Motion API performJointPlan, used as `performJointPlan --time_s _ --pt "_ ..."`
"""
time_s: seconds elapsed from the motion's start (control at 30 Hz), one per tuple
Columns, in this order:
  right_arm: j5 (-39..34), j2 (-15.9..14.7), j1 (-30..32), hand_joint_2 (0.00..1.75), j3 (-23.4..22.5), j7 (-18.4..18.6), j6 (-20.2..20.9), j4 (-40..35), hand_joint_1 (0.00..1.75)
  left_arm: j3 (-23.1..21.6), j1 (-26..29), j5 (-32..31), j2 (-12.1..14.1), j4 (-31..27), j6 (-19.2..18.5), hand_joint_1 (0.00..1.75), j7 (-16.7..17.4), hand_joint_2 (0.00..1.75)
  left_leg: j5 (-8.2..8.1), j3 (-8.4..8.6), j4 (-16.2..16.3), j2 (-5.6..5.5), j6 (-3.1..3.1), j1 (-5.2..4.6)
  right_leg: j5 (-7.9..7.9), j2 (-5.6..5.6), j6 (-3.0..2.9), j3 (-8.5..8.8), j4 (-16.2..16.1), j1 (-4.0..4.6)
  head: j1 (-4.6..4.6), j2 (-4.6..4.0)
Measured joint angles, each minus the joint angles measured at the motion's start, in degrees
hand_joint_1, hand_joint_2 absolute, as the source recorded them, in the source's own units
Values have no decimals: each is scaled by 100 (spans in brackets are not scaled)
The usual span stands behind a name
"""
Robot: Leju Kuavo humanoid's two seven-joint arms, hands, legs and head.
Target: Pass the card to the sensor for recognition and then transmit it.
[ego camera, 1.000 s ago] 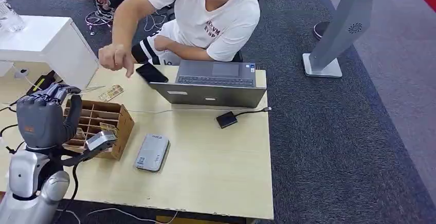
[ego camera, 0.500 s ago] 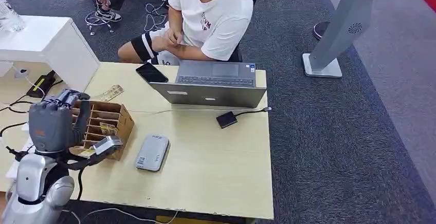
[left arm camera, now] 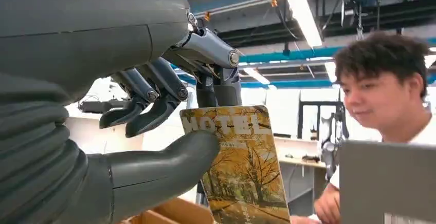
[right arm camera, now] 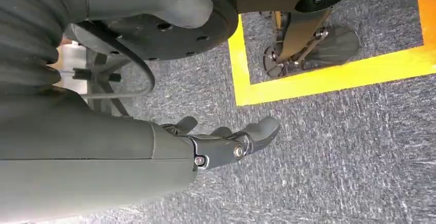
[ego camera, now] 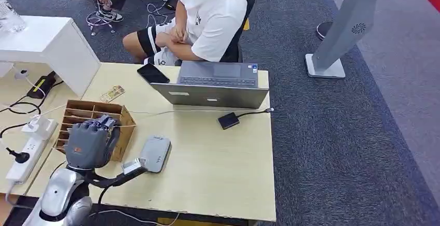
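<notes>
Gripping card (left arm camera: 239, 167) printed "MOTEL", left hand (left arm camera: 128, 131) upright.

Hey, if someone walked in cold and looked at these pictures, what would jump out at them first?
Probably the robot's left hand, pinching a yellow card printed MOTEL between thumb and fingers, above a cardboard box at the table's left end. Next, the person in a white shirt seated behind an open laptop at the far edge, and the flat grey sensor lying beside the box.
</notes>
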Motion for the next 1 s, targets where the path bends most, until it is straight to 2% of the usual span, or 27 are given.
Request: performJointPlan --time_s 0.63,1.0 --pt "127 20 5 175 0 50 -24 0 0 -461 -33 -207 -4 605 -717 175 290 175 0 0 0 1 0 0 0 1 0 -2 0 0 0 0" --pt "210 46 6 175 0 39 22 0 0 -557 -116 -210 -4 1034 -800 175 365 175 0 -1 0 1 0 0 0 1 0 -2 0 0 0 0"
